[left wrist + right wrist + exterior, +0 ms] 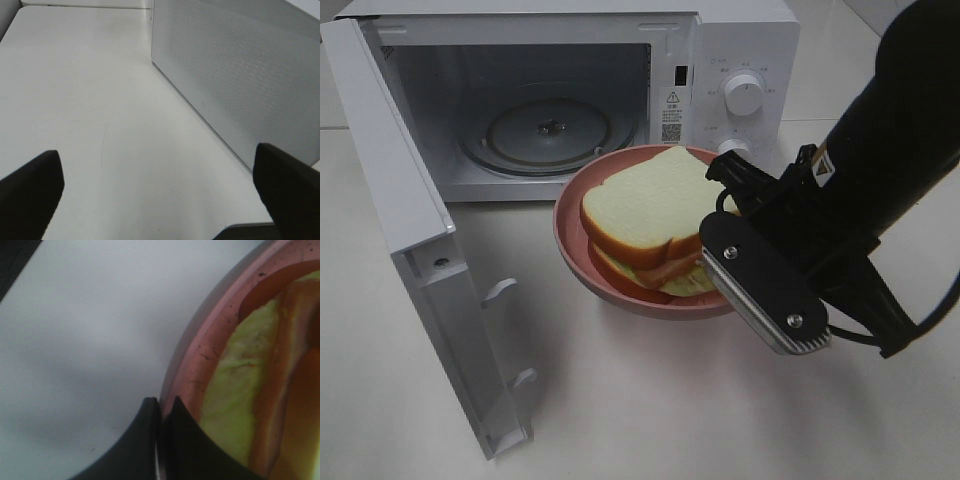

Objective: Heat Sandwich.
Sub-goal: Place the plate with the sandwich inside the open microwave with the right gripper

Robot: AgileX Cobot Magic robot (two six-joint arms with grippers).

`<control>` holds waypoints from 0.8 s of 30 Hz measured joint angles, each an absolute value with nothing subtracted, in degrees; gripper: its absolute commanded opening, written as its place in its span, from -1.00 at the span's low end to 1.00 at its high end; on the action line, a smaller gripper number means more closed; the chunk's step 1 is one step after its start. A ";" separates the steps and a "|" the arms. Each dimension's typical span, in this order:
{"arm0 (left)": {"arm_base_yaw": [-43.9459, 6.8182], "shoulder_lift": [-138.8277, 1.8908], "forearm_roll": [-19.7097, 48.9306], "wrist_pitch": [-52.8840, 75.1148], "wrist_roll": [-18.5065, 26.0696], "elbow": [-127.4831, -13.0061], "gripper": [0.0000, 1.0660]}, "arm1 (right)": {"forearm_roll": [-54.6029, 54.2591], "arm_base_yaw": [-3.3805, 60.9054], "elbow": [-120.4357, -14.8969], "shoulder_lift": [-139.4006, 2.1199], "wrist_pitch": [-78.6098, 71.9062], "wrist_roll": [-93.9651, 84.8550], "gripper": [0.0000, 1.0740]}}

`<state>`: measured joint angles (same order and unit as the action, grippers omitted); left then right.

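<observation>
Right pincer [161, 402]: black fingers pressed together on the thin rim of the shallow round pink plate [192, 365], at the edge nearest its arm.
Pink plate: seems tilted and lifted off the white table [75, 100], though contact underneath cannot be told.
Sandwich [640, 205]: thick white bread slices with tan crust and a brown and pale green-yellow filling. It lies on the plate, just in front of the oven mouth and not yet inside.
Handling: probably light, soft and easily crushed, with loose layers that could slide apart. Best not to pinch it at all. Carry it by the plate rim as it is gripped now, and keep the plate level so the top slice does not slip.
Grip risk: a one-sided hold on a smooth rim may let the plate sag or twist.
White box-shaped microwave oven [740, 60]: its door [410, 230] is swung fully open, and the round glass turntable [545, 130] inside is bare.
Left pincer [157, 152]: fingers spread wide, holding nothing, over the table beside the oven's perforated wall.
</observation>
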<state>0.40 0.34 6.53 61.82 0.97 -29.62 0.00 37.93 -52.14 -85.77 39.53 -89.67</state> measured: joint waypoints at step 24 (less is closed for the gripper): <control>0.40 0.34 6.53 61.82 0.97 -29.62 0.84 | 0.00 39.94 -66.06 -98.38 39.65 -89.67 -1.00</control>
